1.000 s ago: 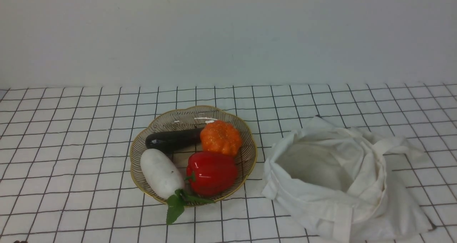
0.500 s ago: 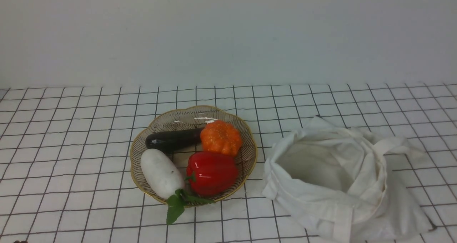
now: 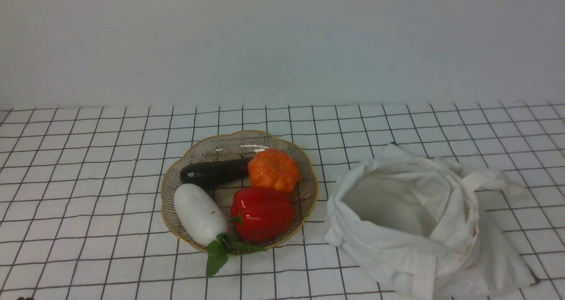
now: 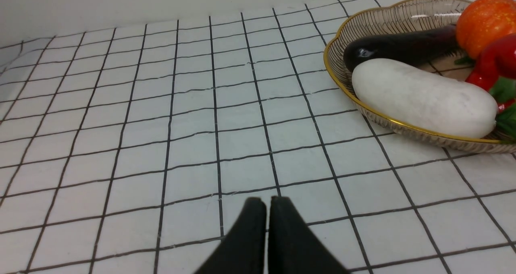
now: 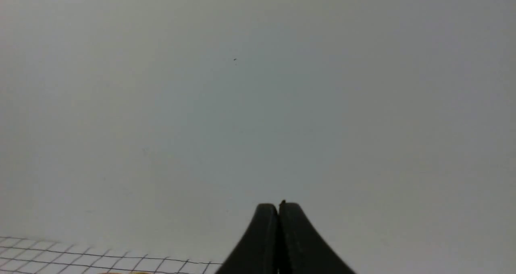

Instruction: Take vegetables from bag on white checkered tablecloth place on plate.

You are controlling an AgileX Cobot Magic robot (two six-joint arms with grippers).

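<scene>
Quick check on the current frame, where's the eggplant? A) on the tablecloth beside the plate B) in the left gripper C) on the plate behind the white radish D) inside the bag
C: the eggplant lies on the plate, behind the white radish and beside the orange pumpkin; the bag looks empty, and the left gripper is shut on nothing.

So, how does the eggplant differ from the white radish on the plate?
The eggplant is glossy purple-black and slim; the white radish is matte white and thicker. The eggplant lies toward the far rim, the white radish toward the near rim, its green leaves hanging over. Both rest in the plate.
</scene>
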